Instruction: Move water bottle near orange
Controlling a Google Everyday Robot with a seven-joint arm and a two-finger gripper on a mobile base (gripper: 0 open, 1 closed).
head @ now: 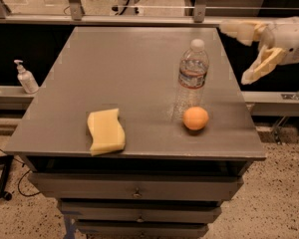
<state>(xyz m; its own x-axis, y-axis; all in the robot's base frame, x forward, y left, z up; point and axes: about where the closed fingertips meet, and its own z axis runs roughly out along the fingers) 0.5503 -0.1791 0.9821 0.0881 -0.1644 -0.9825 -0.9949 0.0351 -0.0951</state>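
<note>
End effector [248, 51], a cream two-finger unit on a white arm, hangs in the air beyond the right edge of the flat grey table [139, 54], roughly level with the bottle's cap. Fingers [263, 63] spread apart, nothing between them. Well apart from everything on the table.

Clear ribbed plastic water bottle with white cap and white, red-marked label band [192, 78]: upright on its own base, right of the table's centre, free of any grip.

Small round smooth orange [196, 118]: just in front of the bottle's foot, slightly to its right. Very close; cannot tell whether the two touch, since the clear base is hard to read.

Judgement: the water bottle looks to be placed near the orange, so little or nothing is left to do.

Pale yellow wavy-edged sponge [105, 130]: front left of the table, well apart from both. Small white pump dispenser [25, 77]: off the table, on a ledge at far left.

Risks from here, as I judge them:
- Bottle is tall on a narrow foot and probably light. A brush from the open fingers, if the arm swings across the table, would tip it.
- A toppling bottle would likely strike the orange, which sits near the front right corner and could roll off.
- A nudge to the table could do the same.
</note>
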